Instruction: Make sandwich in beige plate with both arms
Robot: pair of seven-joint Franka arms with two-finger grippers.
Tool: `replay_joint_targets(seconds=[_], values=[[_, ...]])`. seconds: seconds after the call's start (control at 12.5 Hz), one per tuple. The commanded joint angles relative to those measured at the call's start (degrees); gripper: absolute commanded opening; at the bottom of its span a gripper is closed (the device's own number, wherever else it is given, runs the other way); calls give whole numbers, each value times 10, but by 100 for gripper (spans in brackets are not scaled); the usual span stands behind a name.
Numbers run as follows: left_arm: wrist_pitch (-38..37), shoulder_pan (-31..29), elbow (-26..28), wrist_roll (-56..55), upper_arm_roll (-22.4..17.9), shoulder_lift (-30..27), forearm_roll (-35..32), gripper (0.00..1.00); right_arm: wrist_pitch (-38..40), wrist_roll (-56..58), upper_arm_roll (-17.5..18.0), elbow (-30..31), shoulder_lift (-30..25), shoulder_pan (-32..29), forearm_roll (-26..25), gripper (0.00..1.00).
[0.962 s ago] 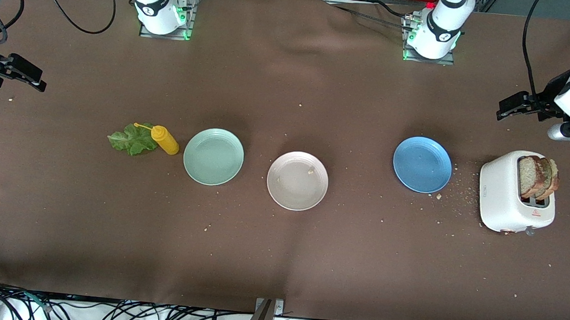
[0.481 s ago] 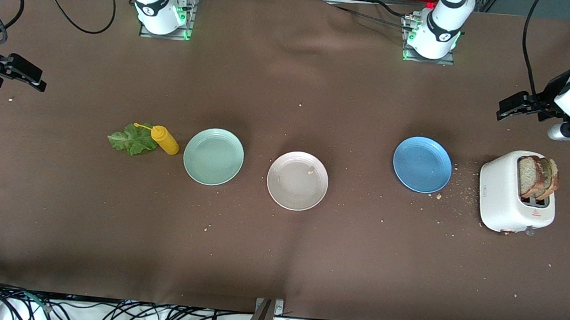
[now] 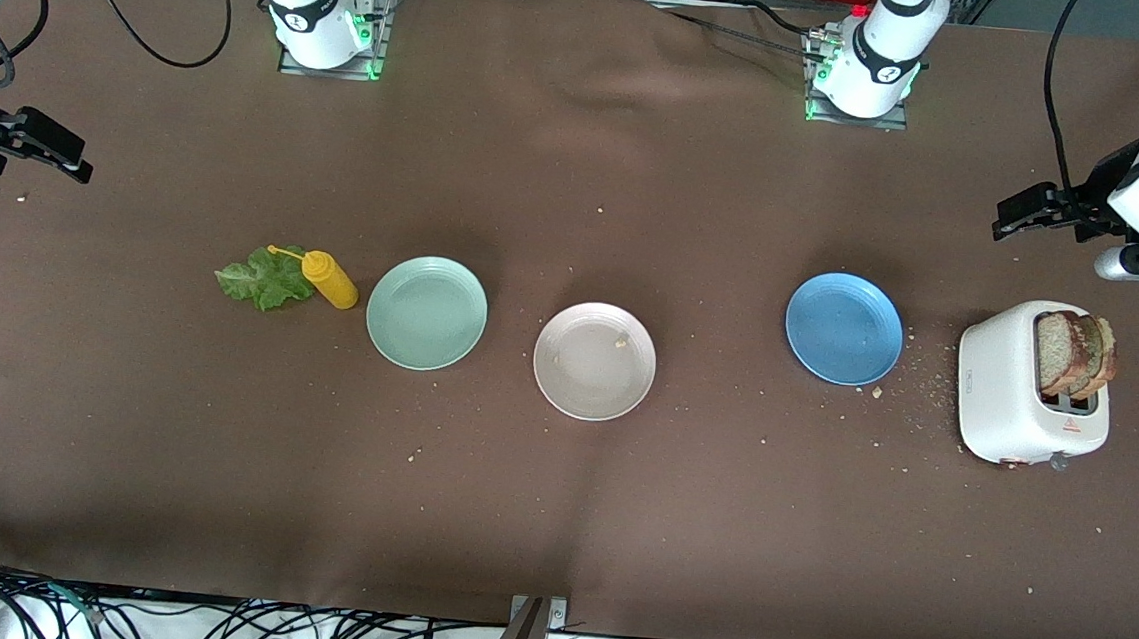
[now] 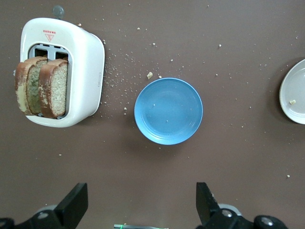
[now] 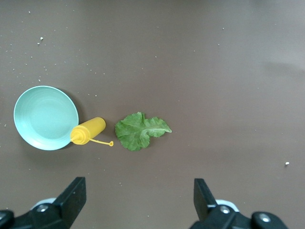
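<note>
Two bread slices [image 3: 1075,353] stand upright in the white toaster [image 3: 1005,395] at the left arm's end of the table, while the beige plate [image 3: 594,361] lies bare near the middle, between the mint green plate [image 3: 427,312] and the blue plate [image 3: 844,328]. The lettuce leaf [image 3: 263,279] lies flat toward the right arm's end, just beside a yellow squeeze bottle [image 3: 330,279] on its side. Crumbs speckle the brown tablecloth [image 3: 556,519] — thickest between the blue plate and the toaster. The left gripper [image 4: 143,205] hangs above the cloth near the toaster, fingers spread wide; the right gripper [image 5: 138,202] waits over its own end of the table, equally spread. Black cables [image 3: 207,625] trail along the table's nearest edge.
</note>
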State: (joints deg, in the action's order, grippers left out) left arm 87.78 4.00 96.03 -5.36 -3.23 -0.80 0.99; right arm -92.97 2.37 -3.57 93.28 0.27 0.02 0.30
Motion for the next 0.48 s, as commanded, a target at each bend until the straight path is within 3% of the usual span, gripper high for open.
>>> replay_joint_targets(seconds=[0.0, 0.4], values=[[4, -2, 0, -1, -2, -1, 18, 100, 11, -4, 1, -14, 4, -4, 10, 100], [4, -2, 0, 0, -2, 0, 17, 100, 11, 1, 1, -14, 5, -5, 9, 100]])
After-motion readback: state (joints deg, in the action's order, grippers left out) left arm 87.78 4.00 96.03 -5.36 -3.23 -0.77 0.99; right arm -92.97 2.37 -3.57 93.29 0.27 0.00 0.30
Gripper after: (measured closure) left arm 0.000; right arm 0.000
